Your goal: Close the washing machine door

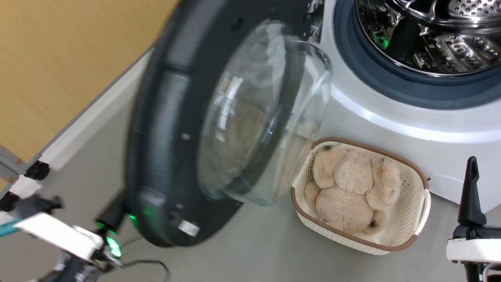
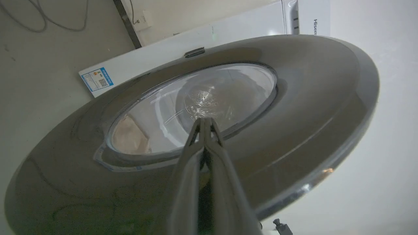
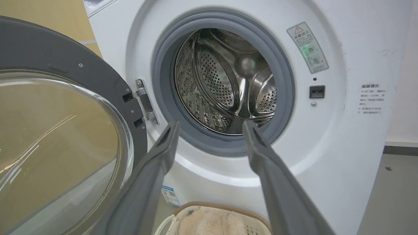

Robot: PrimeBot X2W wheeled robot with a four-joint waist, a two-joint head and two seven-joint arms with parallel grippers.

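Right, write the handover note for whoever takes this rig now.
Left gripper: shut, holding nothing, tips at the glossy outer face of the door, by the window. I cannot tell if they touch.
Right gripper: open, holding nothing, pointing at the drum.
Door: open, swung out on its hinge. A basket with a plush toy stands at the foot of the washing machine.
Done: left arm placed outside the door.
Left: push the door round until it shuts, probably watching the basket.
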